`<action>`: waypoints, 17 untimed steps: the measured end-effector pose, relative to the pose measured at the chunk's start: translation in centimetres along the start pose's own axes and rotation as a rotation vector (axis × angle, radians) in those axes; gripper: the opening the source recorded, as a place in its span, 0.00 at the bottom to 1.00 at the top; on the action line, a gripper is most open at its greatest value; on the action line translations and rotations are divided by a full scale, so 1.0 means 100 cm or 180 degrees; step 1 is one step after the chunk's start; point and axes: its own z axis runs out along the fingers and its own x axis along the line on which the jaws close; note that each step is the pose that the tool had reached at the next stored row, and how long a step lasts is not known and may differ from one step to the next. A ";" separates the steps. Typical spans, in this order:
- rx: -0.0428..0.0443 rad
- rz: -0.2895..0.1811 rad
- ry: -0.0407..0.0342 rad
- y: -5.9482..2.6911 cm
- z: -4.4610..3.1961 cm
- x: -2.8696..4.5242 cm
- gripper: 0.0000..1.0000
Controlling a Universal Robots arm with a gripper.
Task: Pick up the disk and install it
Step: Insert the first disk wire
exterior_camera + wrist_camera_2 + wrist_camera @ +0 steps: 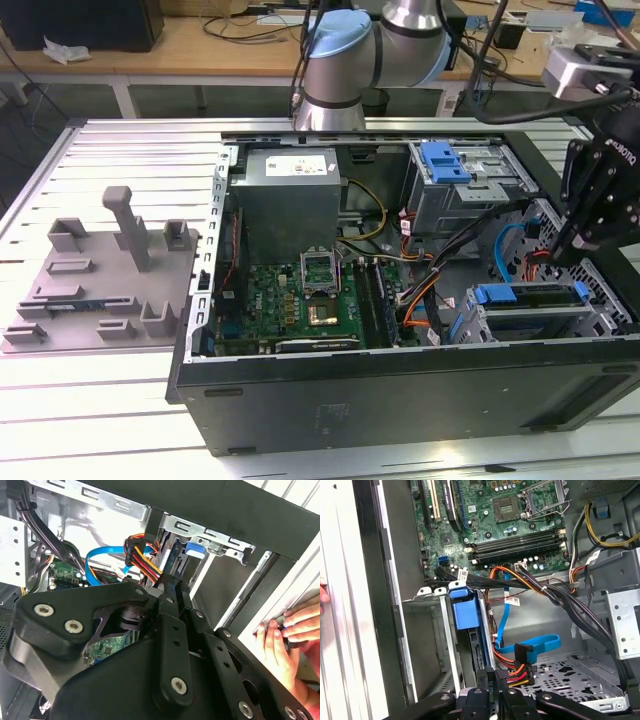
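Note:
The disk [528, 297] sits on edge in the lower drive cage [600, 310] of the open computer case, its blue carrier frame along the top. In the first wrist view the blue carrier tab [466, 611] sticks out of the cage slot. My black gripper [561, 250] hangs inside the case just behind the cage, near the exterior view's right. Its fingers [485, 680] are nearly closed, most likely on something thin, close to the orange-and-yellow power plug [520, 672]. In the second wrist view the gripper [171, 585] points toward the cage and the blue tab [194, 550].
A person's hands are over the table, away from the case. Black cable bundles [560, 600] and a blue data cable [540, 644] cross beside the cage. A second cage with a blue piece [445, 160], the grey power supply [288, 195], and a grey fixture [110, 270] are nearby.

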 end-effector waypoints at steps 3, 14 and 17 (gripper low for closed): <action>0.0023 -0.0039 -0.0013 0.0004 0.0006 0.0013 0.17; 0.0101 -0.0264 -0.0017 0.0040 0.0036 0.0022 0.17; 0.0113 -0.0283 -0.0019 0.0078 0.0047 0.0027 0.17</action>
